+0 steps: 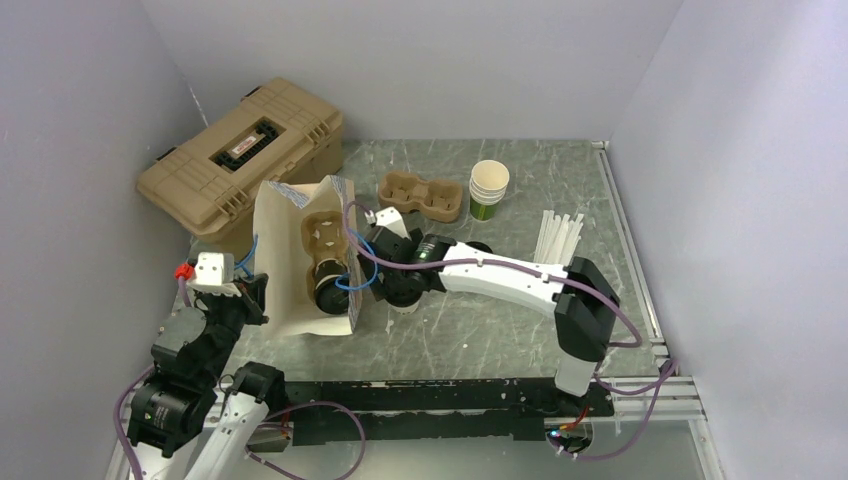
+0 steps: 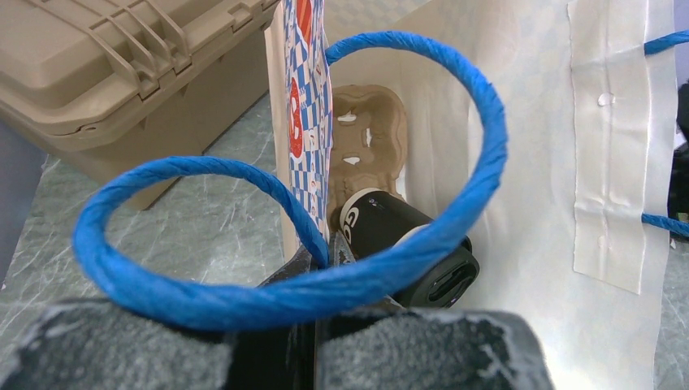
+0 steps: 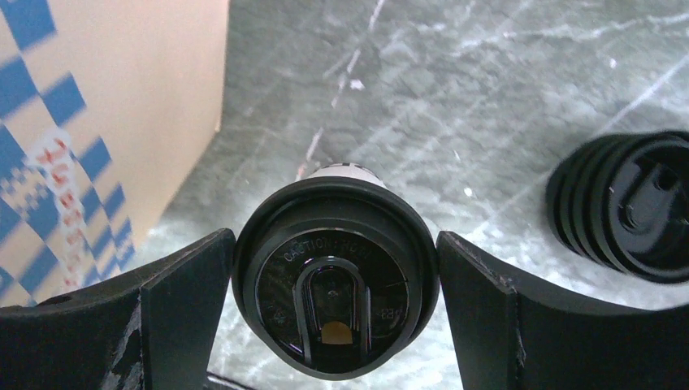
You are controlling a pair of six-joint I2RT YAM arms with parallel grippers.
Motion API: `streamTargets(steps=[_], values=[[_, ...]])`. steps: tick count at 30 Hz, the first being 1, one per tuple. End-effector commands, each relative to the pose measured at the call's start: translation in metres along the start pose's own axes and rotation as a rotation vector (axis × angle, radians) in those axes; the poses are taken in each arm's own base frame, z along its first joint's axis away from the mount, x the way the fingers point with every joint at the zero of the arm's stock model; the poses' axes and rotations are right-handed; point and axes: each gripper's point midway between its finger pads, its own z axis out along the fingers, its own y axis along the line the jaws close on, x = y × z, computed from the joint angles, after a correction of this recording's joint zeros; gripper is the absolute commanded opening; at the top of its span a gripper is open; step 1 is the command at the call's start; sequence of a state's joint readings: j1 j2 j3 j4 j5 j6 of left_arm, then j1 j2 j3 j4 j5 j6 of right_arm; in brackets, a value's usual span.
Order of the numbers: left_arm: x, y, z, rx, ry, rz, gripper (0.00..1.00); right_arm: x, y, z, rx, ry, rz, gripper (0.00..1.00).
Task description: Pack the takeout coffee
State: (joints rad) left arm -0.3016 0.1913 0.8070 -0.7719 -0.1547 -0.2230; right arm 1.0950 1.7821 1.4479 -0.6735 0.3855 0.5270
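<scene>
Right fingers (image 3: 171, 317), foreground of the right wrist view: set wide apart, one on each side of the black lid of the coffee (image 3: 337, 276), with their inner faces at the lid's rim. The coffee is held over the worktop (image 1: 480, 330), outside the bag (image 1: 280, 250) and just beside its right wall, the lid's sip flap turned to the wrist camera. A lid stack (image 3: 630, 207) sits near the coffee but apart from it, on the side away from the bag. Left fingers (image 2: 146, 349): closed together on the bag's near rim, with the blue handle (image 2: 390, 268) looping over them. Inside the bag, a carrier (image 2: 366, 130) holds a second cup (image 2: 398, 240), also black-lidded, in the well nearer the arms. Rear of the worktop, seen from above: a tan toolbox (image 1: 240, 150) behind the bag at the left, a spare carrier (image 1: 420, 195) at the centre, a cup stack (image 1: 489, 188) just beside it, and straws (image 1: 560, 235) toward the right edge.
</scene>
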Motion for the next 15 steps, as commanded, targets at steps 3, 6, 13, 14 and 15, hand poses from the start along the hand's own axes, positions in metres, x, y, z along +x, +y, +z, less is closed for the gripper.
streamTargets(steps=[3, 6, 13, 14, 15], values=[[-0.024, -0.003, -0.008, 0.012, -0.085, -0.015, 0.0, -0.013, -0.037, -0.055, 0.064, -0.072, 0.023, 0.62], [-0.024, -0.002, -0.009, 0.009, -0.089, -0.014, 0.0, -0.022, -0.052, -0.082, 0.078, -0.127, 0.056, 0.62], [-0.025, -0.003, -0.008, 0.013, -0.092, -0.016, 0.0, -0.062, -0.078, -0.157, 0.034, -0.323, 0.121, 0.6], [-0.025, -0.004, -0.008, 0.017, -0.092, -0.015, 0.0, -0.07, -0.078, -0.169, 0.004, -0.358, 0.125, 0.6], [-0.025, -0.004, -0.008, 0.018, -0.092, -0.015, 0.0, -0.077, -0.076, -0.181, -0.03, -0.391, 0.126, 0.6]])
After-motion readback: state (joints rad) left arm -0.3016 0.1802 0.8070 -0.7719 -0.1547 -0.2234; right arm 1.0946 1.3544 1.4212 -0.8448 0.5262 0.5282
